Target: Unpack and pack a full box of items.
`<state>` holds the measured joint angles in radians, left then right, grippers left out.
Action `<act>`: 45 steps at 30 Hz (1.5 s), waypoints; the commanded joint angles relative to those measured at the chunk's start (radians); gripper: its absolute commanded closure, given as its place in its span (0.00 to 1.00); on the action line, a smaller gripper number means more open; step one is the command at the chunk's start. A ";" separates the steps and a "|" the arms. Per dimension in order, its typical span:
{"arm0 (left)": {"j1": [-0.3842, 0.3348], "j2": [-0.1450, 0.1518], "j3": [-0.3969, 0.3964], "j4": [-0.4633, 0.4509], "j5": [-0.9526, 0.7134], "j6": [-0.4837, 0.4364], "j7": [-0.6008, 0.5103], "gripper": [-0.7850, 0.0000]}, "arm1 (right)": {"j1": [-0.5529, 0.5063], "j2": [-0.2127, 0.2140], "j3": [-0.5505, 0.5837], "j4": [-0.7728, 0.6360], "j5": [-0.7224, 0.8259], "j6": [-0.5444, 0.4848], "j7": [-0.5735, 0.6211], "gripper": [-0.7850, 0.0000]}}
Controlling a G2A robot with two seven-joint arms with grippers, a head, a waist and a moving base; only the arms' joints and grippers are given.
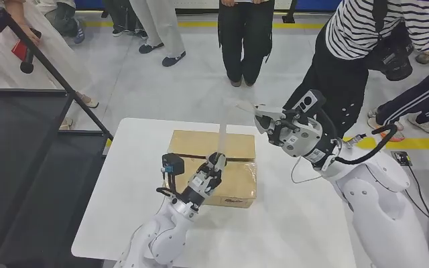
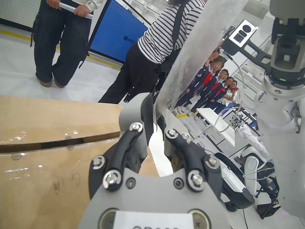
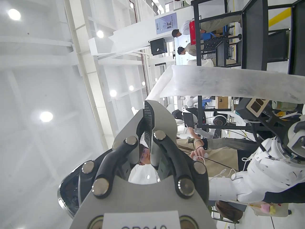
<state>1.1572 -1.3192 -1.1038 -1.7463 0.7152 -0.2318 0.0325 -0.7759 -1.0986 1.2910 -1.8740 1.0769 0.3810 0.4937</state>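
Note:
A brown cardboard box (image 1: 211,167) lies in the middle of the white table (image 1: 134,201), its top flaps closed with a dark seam (image 2: 62,144) between them. A long strip of clear tape (image 1: 222,130) rises from my left gripper's fingertips. My left gripper (image 1: 216,161) sits over the box's middle, closing on the tape's lower part (image 2: 181,58). My right gripper (image 1: 259,115) is held high above the box's far right corner, shut on the tape's upper end (image 3: 226,84). The tape stretches between the two grippers.
A black rack (image 1: 40,161) stands close to the table's left side. Several people stand on the floor beyond the far edge, one in a striped top (image 1: 362,33) right by my right arm. Bare table surface lies in front of and beside the box.

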 commanded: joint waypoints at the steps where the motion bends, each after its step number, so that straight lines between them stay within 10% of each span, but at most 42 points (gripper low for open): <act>1: 0.008 0.002 -0.011 -0.012 0.007 -0.007 -0.010 1.00 | 0.002 -0.001 0.002 0.007 0.002 0.010 -0.009 1.00; 26: 0.318 0.084 -0.519 -0.477 -0.309 0.093 -0.705 1.00 | 0.095 0.045 0.021 0.141 -0.131 0.559 0.008 1.00; 45: 0.320 0.084 -0.518 -0.474 -0.316 0.100 -0.696 1.00 | 0.079 0.057 0.001 0.131 -0.180 0.531 0.083 1.00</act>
<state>1.4751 -1.2350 -1.6228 -2.2229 0.4061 -0.1384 -0.6717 -0.6983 -1.0451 1.2942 -1.7433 0.9121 0.9094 0.5601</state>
